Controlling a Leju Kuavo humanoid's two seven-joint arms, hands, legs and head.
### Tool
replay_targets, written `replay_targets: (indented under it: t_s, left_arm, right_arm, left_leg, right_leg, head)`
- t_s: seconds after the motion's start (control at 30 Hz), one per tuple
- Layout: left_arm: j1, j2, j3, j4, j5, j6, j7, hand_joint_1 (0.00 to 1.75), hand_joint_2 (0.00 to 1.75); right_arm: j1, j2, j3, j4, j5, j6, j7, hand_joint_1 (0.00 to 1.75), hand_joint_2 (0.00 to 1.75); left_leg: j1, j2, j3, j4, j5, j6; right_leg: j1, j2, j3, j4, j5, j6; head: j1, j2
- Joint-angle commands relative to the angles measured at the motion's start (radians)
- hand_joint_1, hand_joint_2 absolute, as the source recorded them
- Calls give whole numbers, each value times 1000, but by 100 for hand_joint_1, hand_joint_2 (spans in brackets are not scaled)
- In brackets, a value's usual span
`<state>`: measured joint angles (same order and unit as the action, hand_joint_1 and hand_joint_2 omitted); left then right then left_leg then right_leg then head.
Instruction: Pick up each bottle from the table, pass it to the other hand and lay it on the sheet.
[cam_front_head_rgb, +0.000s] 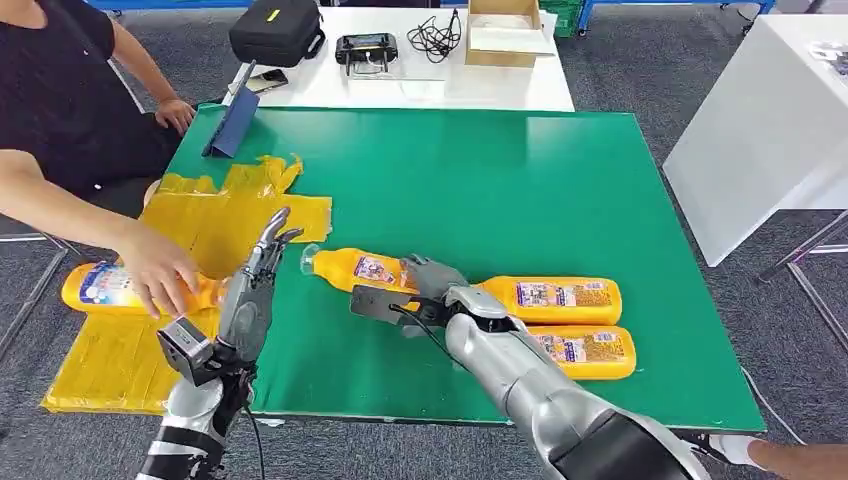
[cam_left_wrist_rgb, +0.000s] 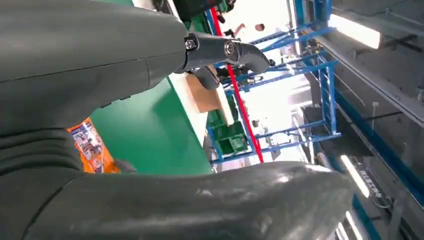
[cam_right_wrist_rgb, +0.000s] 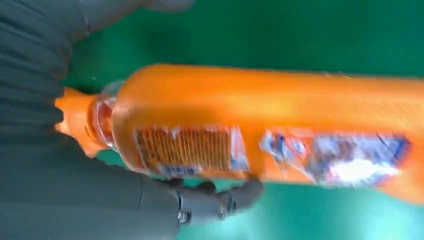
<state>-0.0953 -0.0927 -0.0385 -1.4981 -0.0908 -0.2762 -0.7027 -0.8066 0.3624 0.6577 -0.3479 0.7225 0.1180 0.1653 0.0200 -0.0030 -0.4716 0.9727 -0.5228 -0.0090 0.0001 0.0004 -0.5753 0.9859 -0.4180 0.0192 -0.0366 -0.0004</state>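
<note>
Bottle (cam_front_head_rgb: 360, 270) in my right robot hand (cam_front_head_rgb: 432, 285) lies nearly level above the green worktop (cam_front_head_rgb: 500, 180), its long axis running across me and its capped end aimed toward my left robot hand (cam_front_head_rgb: 262, 270). My right fingers wrap its body; the right wrist view shows them closed under the label. My left robot hand waits just beside the cap, fingers apart and raised, holding nothing. Beyond it lies the yellow sheet (cam_front_head_rgb: 230, 215).
</note>
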Motion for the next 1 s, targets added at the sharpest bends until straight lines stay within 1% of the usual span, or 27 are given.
replay_targets:
  t_s: [0.03,0.13,0.2,0.23,0.27,0.4,0.53,0.63,0.67,0.73,0.77,0.8,0.83,0.87,0.9,0.93,0.97,1.0]
  left_arm:
    - [-63,-22,-39,47,13,-29,5,0,0]
    - [-69,-27,-36,49,26,-42,5,0,0]
    - [-74,-31,-37,45,33,-57,5,0,0]
    - [-76,-33,-39,45,29,-56,5,0,0]
    - [-78,-34,-41,46,30,-60,5,0,0]
    - [-78,-34,-41,46,30,-60,5,0,0]
    - [-78,-37,-63,40,31,-73,5,0,0]
    - [-83,-38,-78,35,34,-72,5,0,0]
    - [-85,-38,-80,34,35,-71,5,0,0]
    - [-79,-37,-81,29,38,-71,5,0,0]
    - [-68,-39,-72,24,53,-79,5,0,0]
    - [-55,-43,-57,13,62,-82,5,0,0]
    - [-37,-48,-34,-12,56,-65,5,0,0]
    - [-16,-56,1,-6,69,-48,5,0,0]
    - [-1,-64,34,-11,77,-46,5,0,0]
    - [11,-71,61,-8,94,-47,5,0,0]
    - [19,-82,97,-17,101,-54,5,0,0]
    - [20,-92,122,-10,108,-57,5,0,0]
  right_arm:
    - [20,-13,143,128,-35,84,83,175,175]
    - [34,-16,152,155,-17,89,97,175,175]
    - [51,-27,163,161,1,103,125,175,175]
    - [60,-32,167,164,8,107,134,175,175]
    - [67,-35,165,165,8,108,139,175,175]
    - [67,-35,165,165,8,108,139,175,175]
    - [107,-64,163,170,19,109,185,175,175]
    - [124,-84,148,172,15,102,190,175,175]
    - [127,-88,138,172,9,93,193,175,175]
    - [134,-96,109,164,-12,52,185,175,175]
    - [138,-102,57,151,-53,-12,149,175,175]
    - [139,-106,7,140,-93,-91,87,175,175]
    - [138,-110,-60,130,-141,-198,-19,175,175]
    - [139,-115,-177,102,-238,-315,-171,175,175]
    - [135,-116,-264,90,-308,-349,-286,175,175]
    - [137,-118,-343,66,-382,-346,-377,175,175]
    - [130,-118,-403,50,-429,-318,-448,175,175]
    - [130,-114,-447,32,-465,-286,-493,175,175]
  left_leg:
    - [0,-3,2,-2,1,2]
    - [1,-3,5,-4,1,2]
    - [0,-3,5,-3,1,2]
    - [1,-2,5,-2,0,1]
    - [0,-3,6,-3,1,1]
    - [0,-3,8,-3,1,1]
    - [1,-3,12,-4,2,1]
    - [0,-5,14,-5,2,2]
    - [0,-3,16,-3,1,1]
    - [0,-6,15,-5,3,3]
    - [-2,-4,17,-3,1,2]
    - [-2,-5,16,-5,3,3]
    - [-2,-2,20,-3,0,2]
    - [-2,-3,18,-4,2,3]
    - [-2,0,19,-2,0,3]
    - [-2,-1,18,-3,1,3]
    - [-2,1,16,-4,2,3]
    - [-3,3,17,-2,0,3]
  right_leg:
    - [1,-4,4,-3,0,0]
    - [1,-3,6,-4,0,0]
    - [0,-4,6,-4,0,0]
    - [1,-2,6,-3,0,0]
    - [1,-4,7,-4,0,0]
    - [1,-3,9,-4,1,0]
    - [1,-4,13,-5,1,0]
    - [1,-6,17,-7,1,1]
    - [1,-4,18,-5,0,0]
    - [1,-7,18,-8,3,1]
    - [1,-5,19,-6,1,1]
    - [1,-6,19,-8,3,1]
    - [1,-4,21,-6,1,0]
    - [1,-4,20,-8,3,1]
    - [0,-1,20,-5,1,0]
    - [0,-2,20,-7,3,1]
    - [0,0,18,-7,4,1]
    - [-1,1,18,-4,2,1]
  head:
    - [0,0]
    - [0,0]
    - [0,0]
    - [-1,0]
    - [0,0]
    - [-1,0]
    - [-1,0]
    - [-1,0]
    - [-1,0]
    - [-1,0]
    - [-1,0]
    - [0,0]
    - [-1,0]
    - [0,0]
    - [0,0]
    - [-1,0]
    - [0,0]
    - [-1,0]
